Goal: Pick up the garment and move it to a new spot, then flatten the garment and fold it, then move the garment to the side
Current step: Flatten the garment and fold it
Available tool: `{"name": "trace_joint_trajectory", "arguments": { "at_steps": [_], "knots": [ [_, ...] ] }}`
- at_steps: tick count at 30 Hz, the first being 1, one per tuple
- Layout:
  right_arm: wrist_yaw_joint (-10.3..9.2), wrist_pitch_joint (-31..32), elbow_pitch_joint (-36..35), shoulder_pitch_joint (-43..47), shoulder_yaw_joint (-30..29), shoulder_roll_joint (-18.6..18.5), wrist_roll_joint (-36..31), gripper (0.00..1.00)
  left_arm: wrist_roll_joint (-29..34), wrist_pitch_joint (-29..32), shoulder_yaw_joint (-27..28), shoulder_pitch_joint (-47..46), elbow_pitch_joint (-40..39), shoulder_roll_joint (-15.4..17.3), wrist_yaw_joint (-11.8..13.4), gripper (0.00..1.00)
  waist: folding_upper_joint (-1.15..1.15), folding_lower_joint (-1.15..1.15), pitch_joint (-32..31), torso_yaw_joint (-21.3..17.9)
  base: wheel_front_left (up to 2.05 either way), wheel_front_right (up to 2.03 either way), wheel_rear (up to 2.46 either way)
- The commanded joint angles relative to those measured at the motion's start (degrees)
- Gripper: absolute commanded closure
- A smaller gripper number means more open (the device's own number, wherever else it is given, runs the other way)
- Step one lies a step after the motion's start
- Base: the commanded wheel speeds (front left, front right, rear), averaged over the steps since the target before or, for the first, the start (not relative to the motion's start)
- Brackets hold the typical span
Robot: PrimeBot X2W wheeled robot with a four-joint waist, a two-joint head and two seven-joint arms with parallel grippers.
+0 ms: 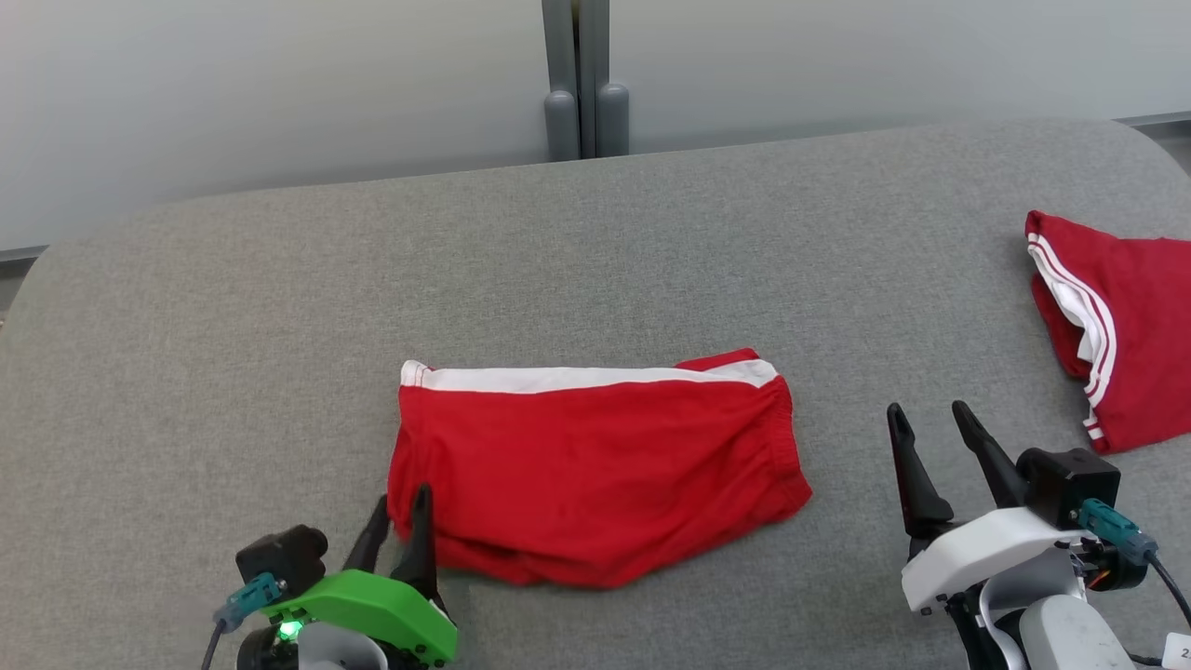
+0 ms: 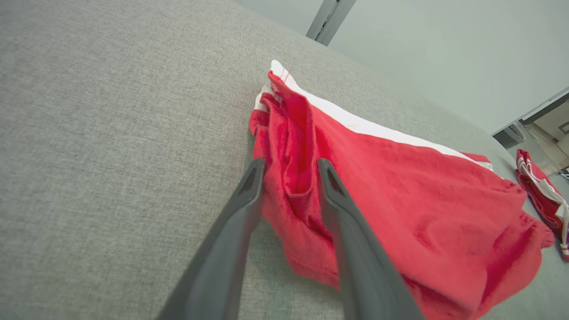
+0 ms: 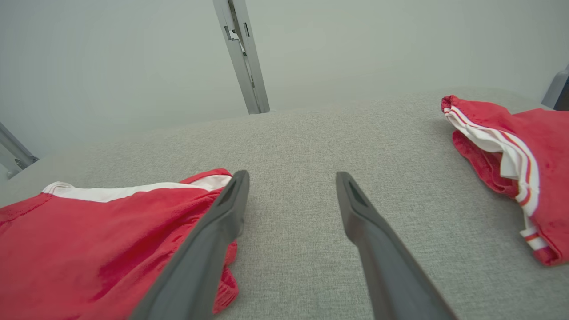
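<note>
Left gripper [image 1: 402, 504]: your two fingers [image 2: 351, 249] here are parted and not pinching. A raised fold of the garment [image 1: 595, 465] stands in the gap between them, and the tips sit at its near left corner.
Right gripper [image 1: 929, 416]: your fingers here stand wide apart and hold nothing. They point over a bare part of the surface [image 1: 595, 251], to the right of the garment and apart from it.
Garment: red shorts, folded flat, with a white band along the far edge and a gathered waist at the right end. You will find them mid-surface, towards the near side.
Surface: grey woven covering with rounded far corners.
Second garment [image 1: 1130, 344]: another red piece with white stripes. You see it at the right edge, well apart from the shorts.
Background: a grey post [image 1: 577, 84] stands against a pale wall behind the surface.
</note>
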Motion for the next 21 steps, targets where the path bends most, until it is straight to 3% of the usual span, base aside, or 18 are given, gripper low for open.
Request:
{"name": "trace_joint_trajectory", "arguments": {
  "at_steps": [1,11,21],
  "knots": [
    [-0.08,0.2,0.4,0.2,-0.1,-0.2,-0.6,0.00,1.3,-0.3,0.8,0.8,-0.9,0.7,0.4,0.00,0.00,0.00,-0.1,0.1,0.00,0.00,0.00],
    [-0.08,2.2,2.0,-1.0,2.6,-0.2,-1.5,0.00,11.2,-0.5,8.5,4.7,-10.5,2.3,1.0,0.00,0.00,0.00,-1.7,2.1,0.00,0.00,0.00],
    [-0.08,6.6,8.2,-4.3,6.4,-0.2,-2.8,0.00,15.5,-0.5,10.1,7.8,-12.5,1.1,0.1,0.00,0.00,0.00,-2.2,5.1,0.00,0.00,0.00]
  ]
}}
